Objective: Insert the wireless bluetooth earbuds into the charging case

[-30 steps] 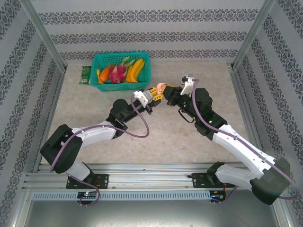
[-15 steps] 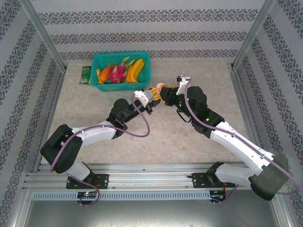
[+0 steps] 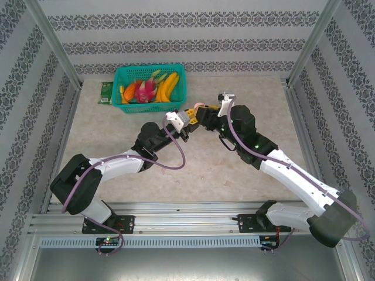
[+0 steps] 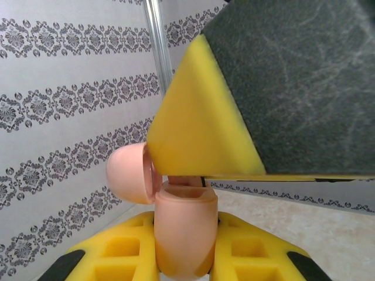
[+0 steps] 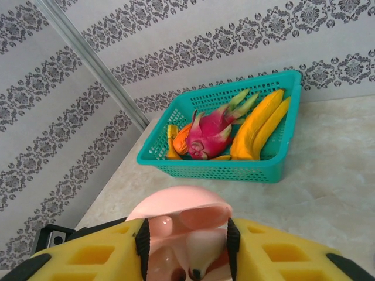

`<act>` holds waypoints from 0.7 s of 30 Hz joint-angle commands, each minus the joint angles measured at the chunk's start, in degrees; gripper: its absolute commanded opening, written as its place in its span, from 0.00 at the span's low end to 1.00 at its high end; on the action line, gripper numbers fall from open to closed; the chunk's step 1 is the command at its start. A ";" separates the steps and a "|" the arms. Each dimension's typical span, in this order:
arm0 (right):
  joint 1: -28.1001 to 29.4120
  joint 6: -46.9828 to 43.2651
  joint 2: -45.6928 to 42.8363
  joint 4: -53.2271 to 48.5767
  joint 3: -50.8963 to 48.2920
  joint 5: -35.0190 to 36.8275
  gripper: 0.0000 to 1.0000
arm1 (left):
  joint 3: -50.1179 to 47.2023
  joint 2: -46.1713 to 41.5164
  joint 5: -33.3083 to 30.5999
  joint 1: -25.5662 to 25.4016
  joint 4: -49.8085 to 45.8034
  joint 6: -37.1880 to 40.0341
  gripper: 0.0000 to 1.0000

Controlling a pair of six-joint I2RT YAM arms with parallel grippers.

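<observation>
Left jaws clamp the open pink charging case [image 4: 183, 231] above the surface; right jaws, parted, straddle its mouth, an earbud [image 5: 202, 249] apparently seated between them. Next, likely: withdraw straight, shut the lid [image 4: 126, 172].

Enclosure, three sides. Back wall [image 3: 187, 35], left wall [image 3: 29, 117] and right wall [image 3: 345, 105] all papered pale grey-white with horizontal bands of dark damask ornament. Bare aluminium posts rise at the back corners, left post [image 3: 53, 44] and right post [image 3: 313, 41], leaning outward in the top view. Tabletop [image 3: 199, 170] beige, faintly marbled, matte. Near edge: slotted aluminium rails [image 3: 187, 213], then a perforated pale strip [image 3: 176, 242], then a plain grey surface [image 3: 187, 263]. Light even and diffuse; shadows soft.
</observation>
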 commanded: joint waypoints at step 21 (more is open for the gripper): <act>-5.66 9.04 0.72 2.17 2.82 -8.70 0.55 | -3.35 1.82 -0.89 -0.94 9.31 -3.88 0.00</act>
